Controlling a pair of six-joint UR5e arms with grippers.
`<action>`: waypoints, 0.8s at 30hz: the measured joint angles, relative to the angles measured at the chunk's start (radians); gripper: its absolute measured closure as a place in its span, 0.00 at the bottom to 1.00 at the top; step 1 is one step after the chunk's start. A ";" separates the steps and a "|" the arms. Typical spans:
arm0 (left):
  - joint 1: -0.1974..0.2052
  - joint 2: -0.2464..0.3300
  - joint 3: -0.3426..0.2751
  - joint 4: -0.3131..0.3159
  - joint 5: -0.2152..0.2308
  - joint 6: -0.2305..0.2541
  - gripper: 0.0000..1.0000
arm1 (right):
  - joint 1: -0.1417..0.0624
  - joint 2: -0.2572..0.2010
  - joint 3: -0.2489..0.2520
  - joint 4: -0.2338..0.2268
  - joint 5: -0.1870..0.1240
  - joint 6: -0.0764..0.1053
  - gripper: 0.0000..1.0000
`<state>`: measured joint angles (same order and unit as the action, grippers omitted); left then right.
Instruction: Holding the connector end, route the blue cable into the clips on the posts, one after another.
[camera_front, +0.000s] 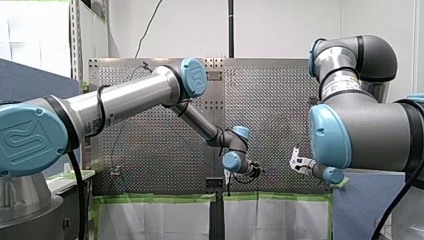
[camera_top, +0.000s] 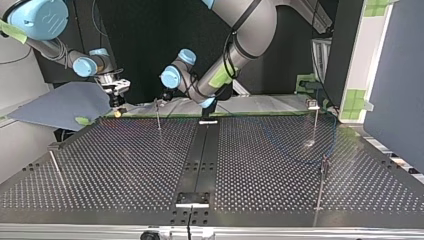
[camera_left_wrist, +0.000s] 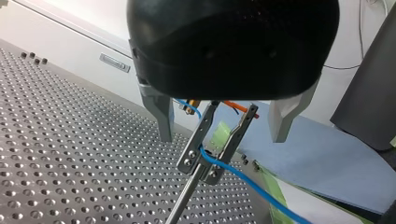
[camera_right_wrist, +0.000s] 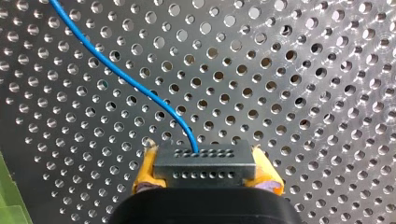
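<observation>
Reaching over a perforated table (camera_top: 125, 165), two arms work one thin blue cable (camera_right_wrist: 116, 70) among four slim metal posts (camera_top: 158, 115), counted in the top view. My left gripper (camera_left_wrist: 222, 137) hangs with its two fingers spread wide on either side of a forked clip (camera_left_wrist: 212, 149) atop one post, the cable seated in its notch. My right gripper (camera_right_wrist: 205, 173) pinches a single grey metal connector (camera_right_wrist: 205, 161) between yellow pads (camera_right_wrist: 144, 175), the cable curving away from it above the table's holes
</observation>
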<state>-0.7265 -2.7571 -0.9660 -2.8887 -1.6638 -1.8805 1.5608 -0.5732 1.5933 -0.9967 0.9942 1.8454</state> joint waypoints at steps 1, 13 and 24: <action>0.000 0.000 0.000 0.000 0.000 0.000 0.00 | 0.000 0.000 0.000 0.000 0.000 0.000 1.00; -0.012 0.013 -0.011 0.009 -0.012 0.021 0.00 | -0.003 0.000 0.000 0.000 0.000 0.004 1.00; -0.009 0.114 -0.113 0.109 -0.114 0.029 0.00 | -0.004 0.001 0.000 -0.002 0.000 0.006 1.00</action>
<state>-0.7353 -2.6431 -1.0785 -2.7794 -1.7776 -1.8520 1.5567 -0.5721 1.5930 -0.9987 0.9941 1.8515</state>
